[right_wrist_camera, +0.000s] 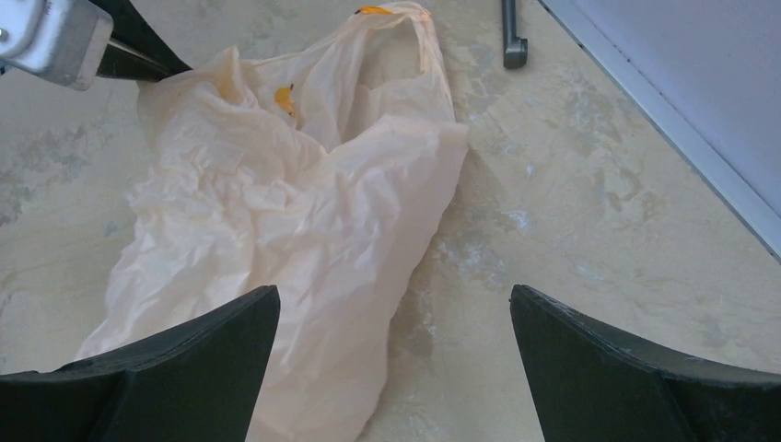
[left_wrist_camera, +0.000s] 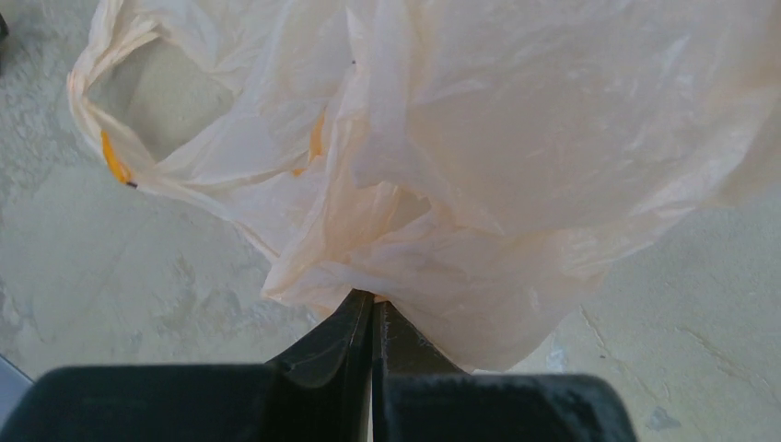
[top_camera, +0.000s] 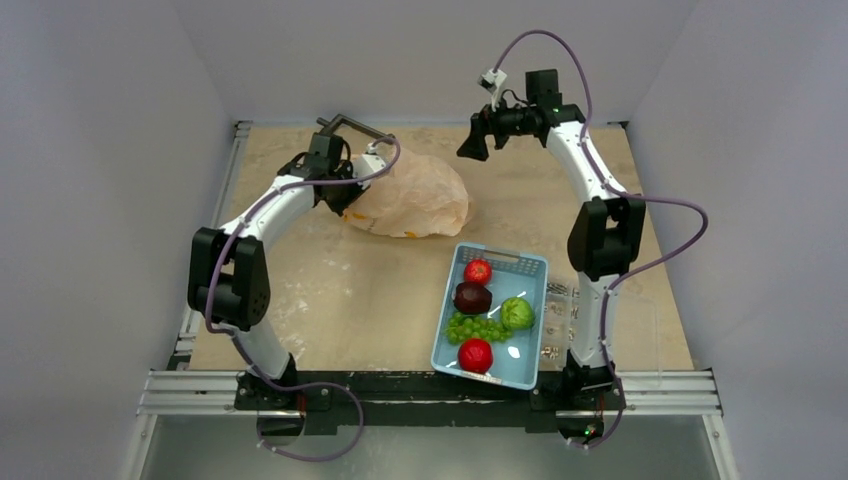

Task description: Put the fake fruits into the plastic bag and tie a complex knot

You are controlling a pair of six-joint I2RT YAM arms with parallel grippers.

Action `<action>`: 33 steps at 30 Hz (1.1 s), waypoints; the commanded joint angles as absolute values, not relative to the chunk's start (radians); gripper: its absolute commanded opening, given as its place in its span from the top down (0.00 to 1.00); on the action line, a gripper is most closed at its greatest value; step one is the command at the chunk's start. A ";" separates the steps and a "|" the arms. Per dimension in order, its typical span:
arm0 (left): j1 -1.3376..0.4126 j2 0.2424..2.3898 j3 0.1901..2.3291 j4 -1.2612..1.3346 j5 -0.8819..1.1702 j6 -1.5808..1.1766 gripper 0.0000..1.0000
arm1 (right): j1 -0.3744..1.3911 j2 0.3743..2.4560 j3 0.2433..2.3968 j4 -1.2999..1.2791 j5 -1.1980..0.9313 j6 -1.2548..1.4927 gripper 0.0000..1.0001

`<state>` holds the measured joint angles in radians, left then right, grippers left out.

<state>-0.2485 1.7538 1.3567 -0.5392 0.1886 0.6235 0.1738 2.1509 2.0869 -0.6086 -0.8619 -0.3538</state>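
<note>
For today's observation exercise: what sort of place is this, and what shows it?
Probably a robotics lab test cell: left arm and right arm bolted to a metal rail, plain walls boxing in the table, a plastic bag and basket of fake fruits as props.

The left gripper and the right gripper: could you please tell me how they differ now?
The left gripper has its fingers pinched shut on a fold of the plastic bag; the right gripper has its fingers wide apart, holding nothing. The left gripper touches the bag at its left side; the right gripper hangs clear of it, to its right. Both have dark fingers and face the bag.
</note>
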 commanded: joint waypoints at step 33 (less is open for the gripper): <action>-0.154 1.545 1.267 -0.786 0.470 0.399 0.68 | 0.373 1.940 1.630 -0.741 -0.593 -0.644 0.85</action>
